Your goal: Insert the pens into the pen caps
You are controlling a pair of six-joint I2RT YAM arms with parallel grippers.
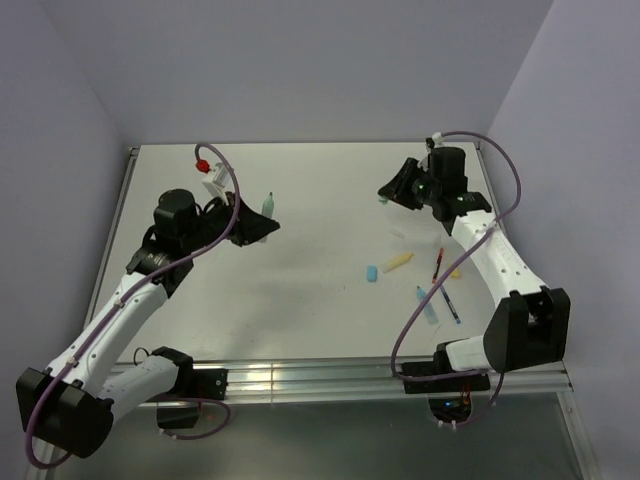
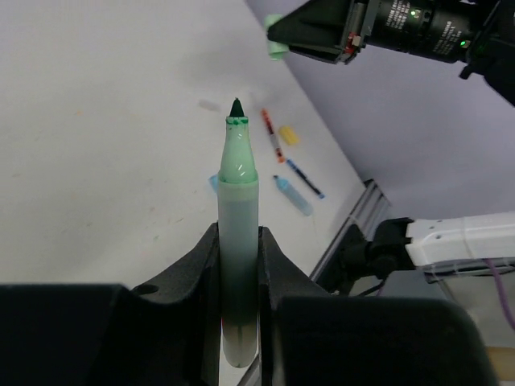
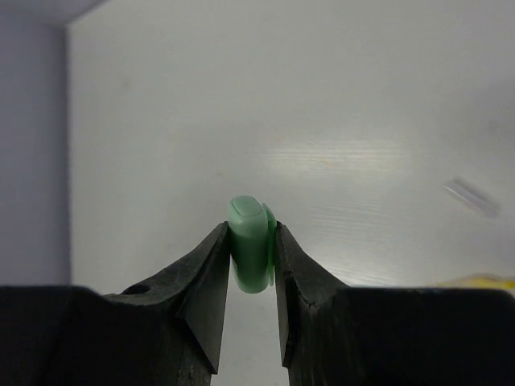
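My left gripper is shut on a pale green pen, a stubby marker held upright with its dark tip bare. Raised over the far right of the table, my right gripper is shut on a green pen cap. The pen and the cap are well apart. On the table at the right lie a yellow pen, a red pen, a light blue pen, a dark blue pen, a light blue cap and a yellow cap.
A small clear piece lies on the white table near the yellow pen. A metal rail runs along the near edge. Lavender-grey walls close in the back and both sides.
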